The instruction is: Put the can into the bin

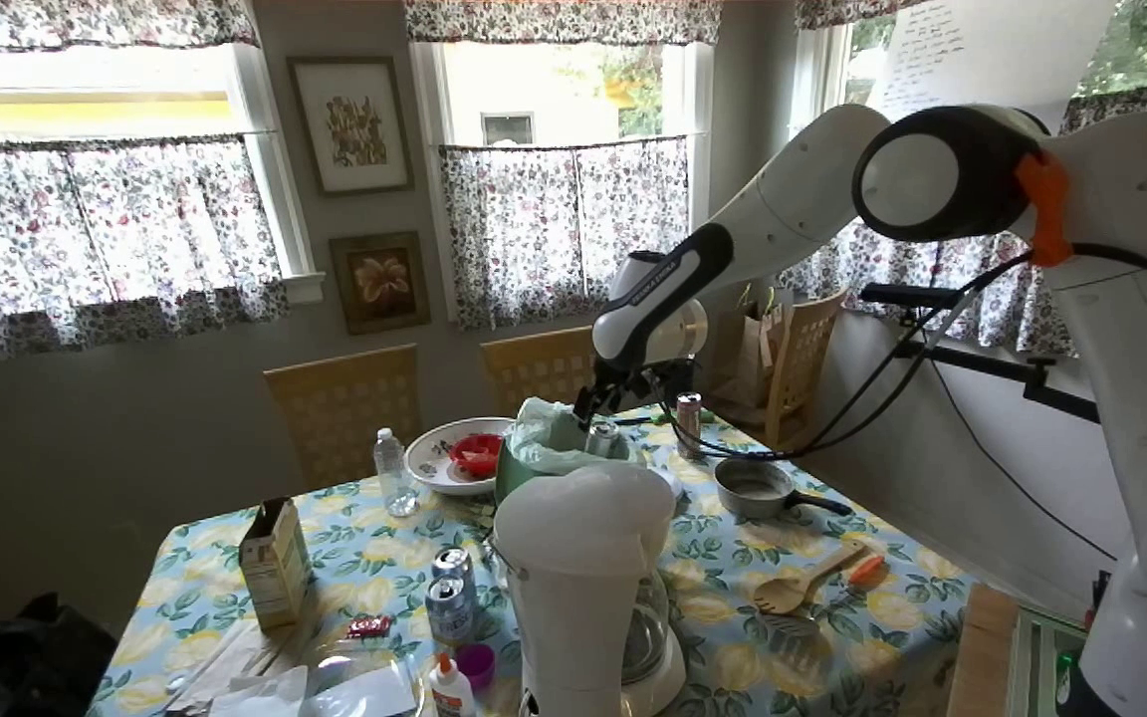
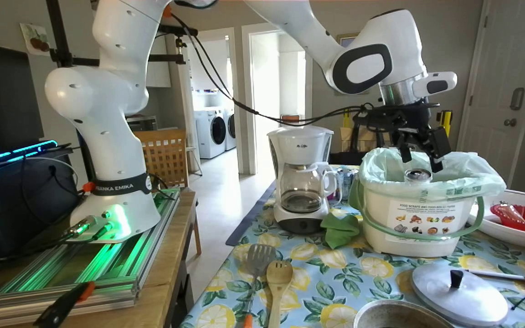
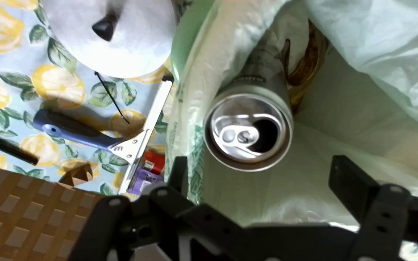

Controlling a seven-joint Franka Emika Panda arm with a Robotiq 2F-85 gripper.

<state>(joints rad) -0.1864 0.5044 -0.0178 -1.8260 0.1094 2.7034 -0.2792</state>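
Observation:
A silver can [image 2: 418, 175] stands inside the white bin [image 2: 415, 223], with its opened top showing near the rim. It also shows in an exterior view [image 1: 601, 438] and in the wrist view [image 3: 249, 132], where its body runs down into the green-white bag [image 3: 386, 40]. Its base is hidden. My gripper [image 2: 422, 164] is over the bin, pointing down. In the wrist view its fingers [image 3: 259, 163] are wide apart with nothing between them. The can's top lies just beyond the fingertips, apart from both. A brown peel [image 3: 305, 61] lies in the bag beside the can.
A white coffee maker [image 2: 301, 177] stands beside the bin. A pot lid [image 2: 458, 291], a saucepan [image 1: 753, 488] and wooden utensils [image 1: 783, 595] lie on the table. Two cans [image 1: 449, 607], a pinkish can [image 1: 689, 423], a bottle [image 1: 393, 473] and a white bowl [image 1: 434, 468] also stand there.

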